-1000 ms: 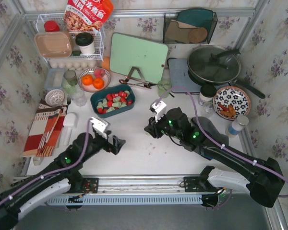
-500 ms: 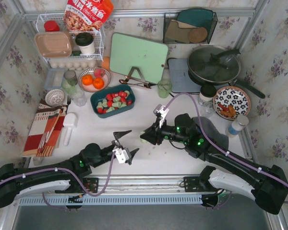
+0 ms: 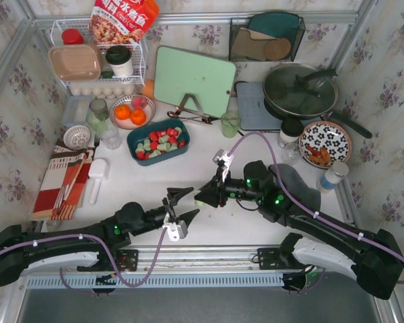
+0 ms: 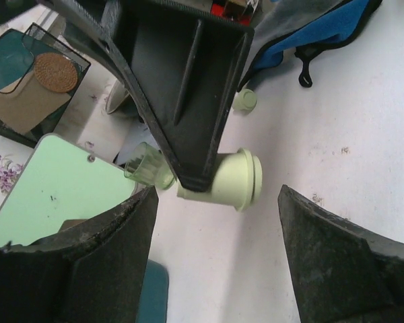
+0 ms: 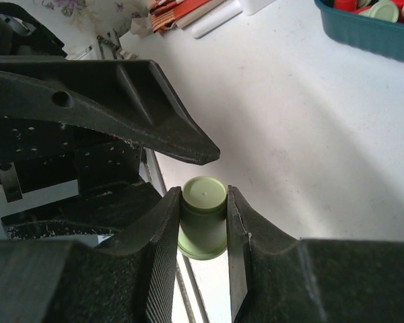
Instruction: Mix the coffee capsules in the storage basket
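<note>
The right gripper clamps a pale green coffee capsule, well apart from the storage basket. The left gripper faces it, jaws apart.

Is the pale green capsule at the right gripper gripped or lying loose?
Gripped. Both fingers of the right gripper press against the sides of the green capsule.

A pale green tapered capsule sat in the right gripper, right of the left gripper, nearer than the teal plastic basket.
</note>
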Available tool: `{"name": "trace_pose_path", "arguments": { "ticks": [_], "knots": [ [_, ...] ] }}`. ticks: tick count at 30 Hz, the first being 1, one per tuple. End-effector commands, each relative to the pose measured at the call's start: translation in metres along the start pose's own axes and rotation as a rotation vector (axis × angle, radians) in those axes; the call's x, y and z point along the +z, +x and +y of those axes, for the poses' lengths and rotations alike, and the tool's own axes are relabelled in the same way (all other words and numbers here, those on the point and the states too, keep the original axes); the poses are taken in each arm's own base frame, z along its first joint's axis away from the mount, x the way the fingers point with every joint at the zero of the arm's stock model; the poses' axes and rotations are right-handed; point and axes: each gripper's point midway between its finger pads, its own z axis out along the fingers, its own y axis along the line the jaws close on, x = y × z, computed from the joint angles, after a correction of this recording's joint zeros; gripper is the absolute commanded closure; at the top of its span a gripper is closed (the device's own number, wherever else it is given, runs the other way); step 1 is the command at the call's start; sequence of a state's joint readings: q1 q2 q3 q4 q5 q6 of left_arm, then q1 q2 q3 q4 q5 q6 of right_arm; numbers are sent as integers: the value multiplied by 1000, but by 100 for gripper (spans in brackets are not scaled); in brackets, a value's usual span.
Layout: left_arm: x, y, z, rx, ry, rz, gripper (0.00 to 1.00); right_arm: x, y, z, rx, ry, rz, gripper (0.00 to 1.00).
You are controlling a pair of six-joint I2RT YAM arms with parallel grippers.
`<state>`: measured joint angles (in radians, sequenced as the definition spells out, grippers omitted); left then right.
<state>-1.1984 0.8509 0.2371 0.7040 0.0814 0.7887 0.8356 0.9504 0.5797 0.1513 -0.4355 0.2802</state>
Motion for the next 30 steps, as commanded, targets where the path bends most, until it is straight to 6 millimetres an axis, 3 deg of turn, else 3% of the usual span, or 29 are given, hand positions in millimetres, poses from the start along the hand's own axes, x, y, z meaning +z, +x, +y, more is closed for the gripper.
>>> {"name": "trace_pose_path", "arguments": {
  "ticks": [1,16,23,27,30],
  "knots": [
    [6,-8,7,36,-17,-22,25,4,-4,9,7,-53,-7,100],
    [16,-7,3,28,2,-9,44,6,3,11,31,-81,13,100],
    [18,-5,4,33,-11,10,72,5,3,10,30,-69,14,100],
    [16,-2,8,20,-40,30,82,3,2,9,19,-55,24,91],
    [15,3,12,4,-61,59,85,0,-2,2,-1,-2,36,74]
  ]
}}
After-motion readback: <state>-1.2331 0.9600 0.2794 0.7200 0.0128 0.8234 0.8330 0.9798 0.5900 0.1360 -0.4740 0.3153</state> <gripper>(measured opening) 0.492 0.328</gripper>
